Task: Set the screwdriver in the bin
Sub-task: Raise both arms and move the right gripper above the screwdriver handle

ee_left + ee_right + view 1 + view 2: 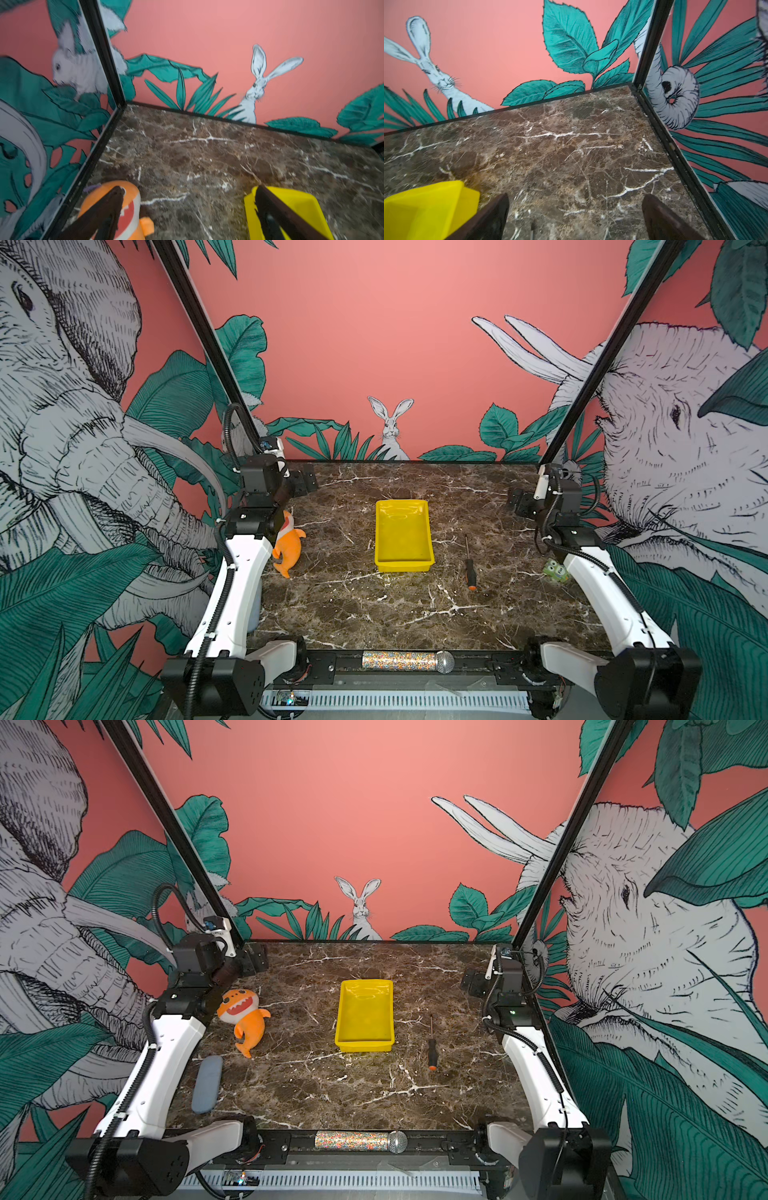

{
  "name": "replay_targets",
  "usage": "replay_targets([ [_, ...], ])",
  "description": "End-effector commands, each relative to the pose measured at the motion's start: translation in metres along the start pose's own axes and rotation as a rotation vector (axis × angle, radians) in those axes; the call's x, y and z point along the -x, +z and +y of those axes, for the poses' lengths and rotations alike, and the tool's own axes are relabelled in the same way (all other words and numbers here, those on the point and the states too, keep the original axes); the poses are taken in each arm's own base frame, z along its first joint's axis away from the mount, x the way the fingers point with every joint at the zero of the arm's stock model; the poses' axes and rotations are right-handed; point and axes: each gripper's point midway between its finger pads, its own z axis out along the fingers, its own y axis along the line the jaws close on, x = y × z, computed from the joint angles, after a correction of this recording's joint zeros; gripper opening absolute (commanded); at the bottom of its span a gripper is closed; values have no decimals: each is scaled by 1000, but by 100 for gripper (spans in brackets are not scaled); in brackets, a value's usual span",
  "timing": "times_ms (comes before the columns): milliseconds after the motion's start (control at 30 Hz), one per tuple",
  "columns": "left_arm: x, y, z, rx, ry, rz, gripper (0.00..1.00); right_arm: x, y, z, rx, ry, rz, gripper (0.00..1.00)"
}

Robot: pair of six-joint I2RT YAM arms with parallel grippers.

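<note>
The screwdriver point(469, 568) point(432, 1048) lies flat on the marble table to the right of the bin, its orange handle end toward the front and its thin shaft pointing back. Only the shaft tip point(532, 226) shows in the right wrist view. The yellow bin point(405, 566) point(365, 1046) sits mid-table and holds nothing; a corner of it point(295, 197) point(425, 207) shows in each wrist view. My left gripper point(305, 485) point(253, 959) point(189, 189) hangs open at the back left. My right gripper point(519, 502) point(471, 984) point(576, 196) is open at the back right, behind the screwdriver, and holds nothing.
An orange shark plush point(289, 547) point(245, 1015) point(128, 207) lies by the left arm. A blue-grey case point(207, 1090) rests at the front left. A glittery microphone point(407, 661) point(359, 1140) lies on the front rail. A small green toy point(556, 570) sits beside the right arm.
</note>
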Motion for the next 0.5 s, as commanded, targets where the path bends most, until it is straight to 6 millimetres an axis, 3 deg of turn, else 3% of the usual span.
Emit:
replay_targets([
  [0, -59, 4, -17, -106, -25, 251, 100, -38, -22, 24, 140, 5, 185, 99],
  [100, -85, 12, -32, -176, -17, 306, 100, -51, -36, 48, 245, -16, 265, 99],
  [200, -105, 17, -47, -199, 57, 326, 100, -71, -42, 59, 252, -6, 356, 100],
  [300, -111, 17, -59, -246, 47, 364, 100, -98, -45, 71, 252, -21, 443, 99],
  [467, -116, 11, -62, -268, 25, 377, 100, -139, -43, 82, 201, -77, 526, 97],
])
